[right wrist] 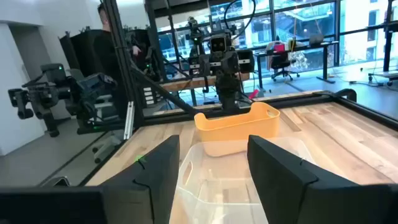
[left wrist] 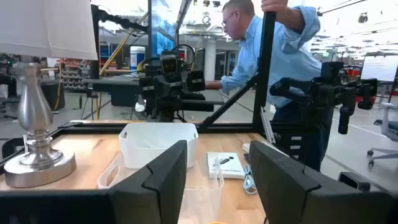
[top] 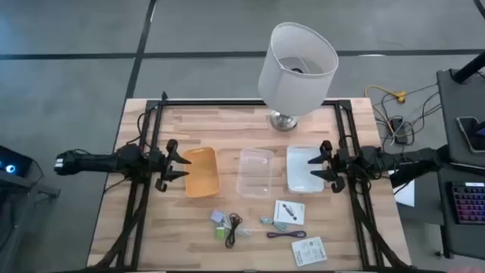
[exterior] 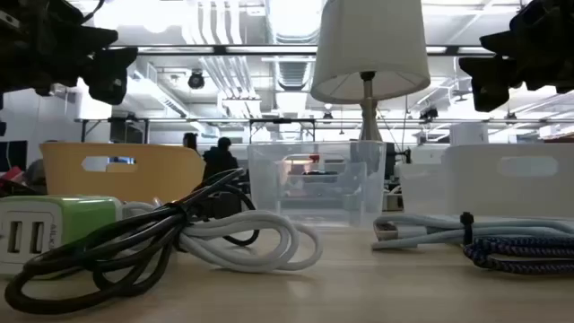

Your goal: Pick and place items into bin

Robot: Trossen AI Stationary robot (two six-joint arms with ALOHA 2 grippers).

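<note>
The items (top: 261, 226) are scattered along the table's near edge, nearer than the three bins (top: 255, 171). The left gripper (top: 184, 164) and right gripper (top: 314, 166), both held open and empty, are flanking the bins; neither arm is clearly nearer.

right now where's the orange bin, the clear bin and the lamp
orange bin (top: 201, 171): high view, bare floor
clear bin (top: 255, 171): high view, bare floor
lamp (top: 298, 67): high view, shade's outer wall

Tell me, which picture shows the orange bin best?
The high view: the orange bin shows whole from above, beside the left hand. The right wrist view shows its near wall, the low view one side behind the cables. The left wrist view misses it.
</note>
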